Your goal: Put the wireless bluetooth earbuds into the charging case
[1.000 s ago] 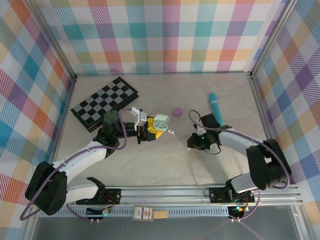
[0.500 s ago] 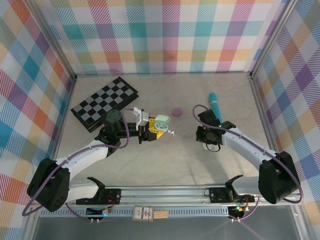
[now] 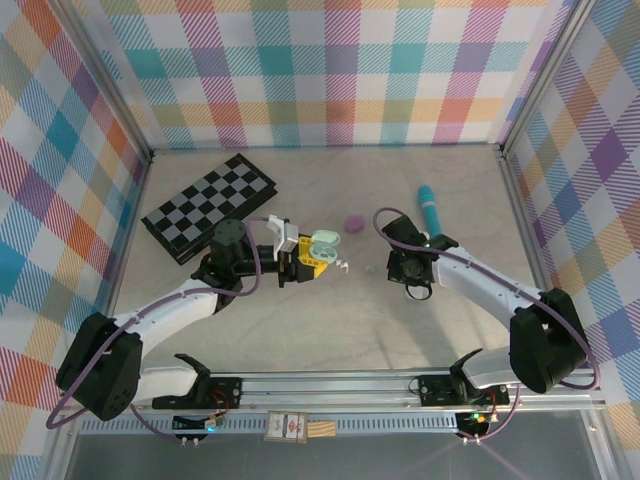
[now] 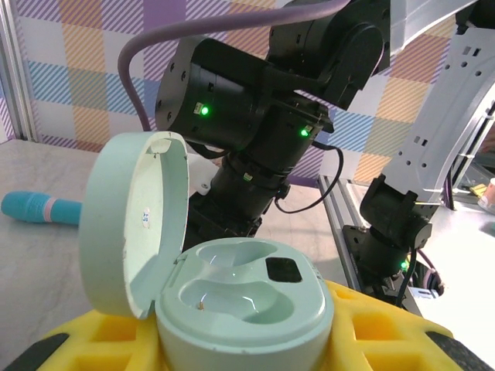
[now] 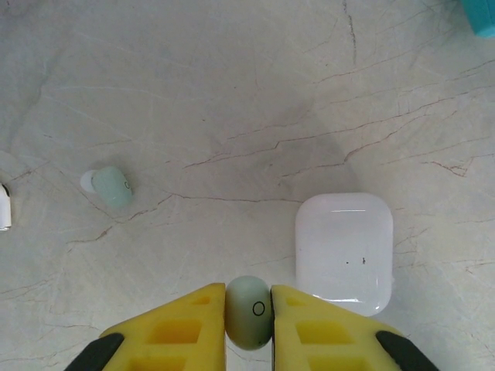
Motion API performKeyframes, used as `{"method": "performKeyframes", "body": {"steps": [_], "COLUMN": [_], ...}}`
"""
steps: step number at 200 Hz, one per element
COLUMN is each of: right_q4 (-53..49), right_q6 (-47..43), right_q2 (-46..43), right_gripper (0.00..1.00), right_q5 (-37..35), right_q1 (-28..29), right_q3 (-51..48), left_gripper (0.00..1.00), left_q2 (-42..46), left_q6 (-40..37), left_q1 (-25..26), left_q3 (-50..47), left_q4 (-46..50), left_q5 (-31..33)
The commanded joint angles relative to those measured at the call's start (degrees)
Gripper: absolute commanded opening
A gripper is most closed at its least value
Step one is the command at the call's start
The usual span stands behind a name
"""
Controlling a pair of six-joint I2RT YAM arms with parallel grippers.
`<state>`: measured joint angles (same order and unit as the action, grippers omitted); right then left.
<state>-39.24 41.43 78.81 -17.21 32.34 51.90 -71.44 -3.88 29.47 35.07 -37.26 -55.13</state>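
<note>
My left gripper (image 3: 305,257) is shut on a pale green charging case (image 4: 247,297), held upright between its yellow fingers (image 4: 387,328). The case's lid (image 4: 131,220) stands open and both wells show bare. My right gripper (image 5: 248,297) is shut on a pale green earbud (image 5: 248,315) just above the table. A second green earbud (image 5: 114,188) lies on the table ahead and to its left, seen from above between the two arms (image 3: 368,268). A white earbud (image 3: 342,266) lies close to the green case (image 3: 322,243).
A shut white case (image 5: 344,251) lies on the table right beside my right fingers. A small purple case (image 3: 354,223) sits behind the middle, a teal stick (image 3: 430,210) at the back right, and a checkerboard (image 3: 210,205) at the back left.
My right wrist has swung up and away from the near edge, then a little left, still shut on the earbud. The left arm with the open case has barely shifted.
</note>
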Motion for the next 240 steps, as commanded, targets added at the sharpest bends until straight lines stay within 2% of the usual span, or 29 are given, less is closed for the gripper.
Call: {"method": "performKeyframes", "body": {"steps": [1, 52, 110, 173, 240], "right_q4": [-3.1, -5.8, -10.8, -10.8, -13.4], "right_q6": [1.6, 4.2, 1.4, 1.2, 1.9], "right_q2": [1.5, 6.7, 14.8, 13.2, 9.6], "right_gripper": [0.19, 0.17, 0.17, 0.17, 0.17], "right_q5": [-1.2, 0.1, 3.1, 3.5, 4.6], "right_q1": [0.4, 0.4, 0.3, 0.4, 0.4], "right_q3": [2.8, 7.0, 14.5, 15.5, 16.7], "left_gripper": [0.34, 0.34, 0.34, 0.34, 0.34], "left_q2": [-1.0, -0.7, 0.5, -0.1, -4.8], "left_q6": [-1.1, -1.8, -2.8, -4.8, -4.6], "left_q1": [-0.5, -0.5, -0.5, -0.5, -0.6], "left_q3": [1.0, 1.0, 0.3, 0.0, 0.3], "left_q4": [-1.6, -1.2, -0.1, 1.3, -1.9], "left_q5": [0.3, 0.5, 0.9, 2.3, 4.1]}}
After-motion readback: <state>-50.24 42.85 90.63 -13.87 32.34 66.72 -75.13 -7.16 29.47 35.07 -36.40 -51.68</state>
